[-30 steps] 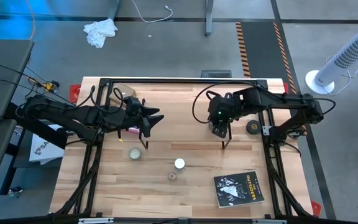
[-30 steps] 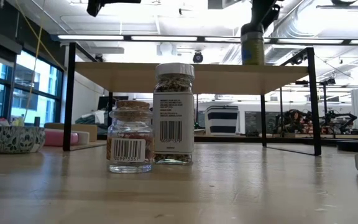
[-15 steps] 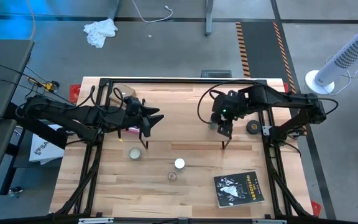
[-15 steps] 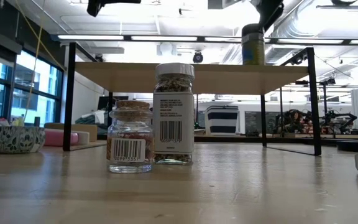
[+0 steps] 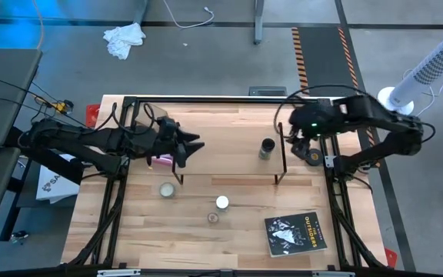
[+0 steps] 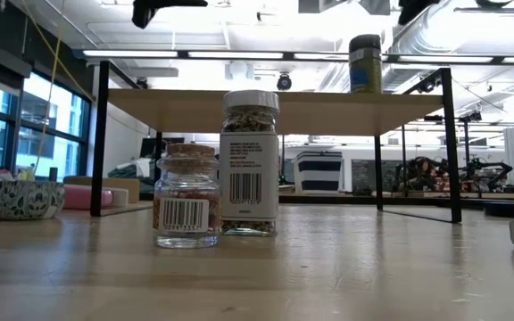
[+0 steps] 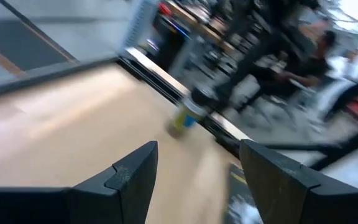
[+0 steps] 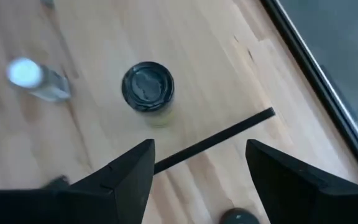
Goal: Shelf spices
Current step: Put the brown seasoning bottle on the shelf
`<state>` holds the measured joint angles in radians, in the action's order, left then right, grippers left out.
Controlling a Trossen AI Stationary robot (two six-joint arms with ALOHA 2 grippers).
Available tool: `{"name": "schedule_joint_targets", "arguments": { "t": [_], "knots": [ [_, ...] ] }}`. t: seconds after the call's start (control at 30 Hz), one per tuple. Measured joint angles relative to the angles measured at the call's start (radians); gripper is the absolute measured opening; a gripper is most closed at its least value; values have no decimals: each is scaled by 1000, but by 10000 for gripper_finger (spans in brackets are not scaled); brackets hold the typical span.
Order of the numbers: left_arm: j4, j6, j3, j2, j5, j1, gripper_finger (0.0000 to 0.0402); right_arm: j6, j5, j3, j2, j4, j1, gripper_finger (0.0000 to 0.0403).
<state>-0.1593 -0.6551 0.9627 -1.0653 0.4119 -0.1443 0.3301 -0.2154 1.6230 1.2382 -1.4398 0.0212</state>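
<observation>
The dark jar stands upright on its base on the shelf's light wood top, near its right end. It also shows in the low view and the right wrist view. The white-capped jar and the small clear cork-topped jar stand on the table in front of the shelf, side by side in the low view. My right gripper is open and empty, to the right of the dark jar. My left gripper is open and empty over the shelf's left end.
A book lies at the front right. A black round object sits right of the shelf. A patterned bowl and a pink object are on the left.
My right gripper has let go of the dark jar and has gone up and toward the table's right edge. The jar stays upright on the shelf top where it was set.
</observation>
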Motion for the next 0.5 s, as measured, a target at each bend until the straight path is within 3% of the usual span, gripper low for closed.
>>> {"name": "schedule_joint_targets", "arguments": {
  "t": [0.17,0.33,0.5],
  "knots": [
    [-49,-92,1,0,-146,-76,225,151,56,1,-84,28,-64,248],
    [-172,-174,1,-18,-103,-276,225,306,68,1,-73,116,-233,248],
    [-328,-163,1,-143,-128,-483,225,418,57,0,55,162,-405,248]
  ]
}}
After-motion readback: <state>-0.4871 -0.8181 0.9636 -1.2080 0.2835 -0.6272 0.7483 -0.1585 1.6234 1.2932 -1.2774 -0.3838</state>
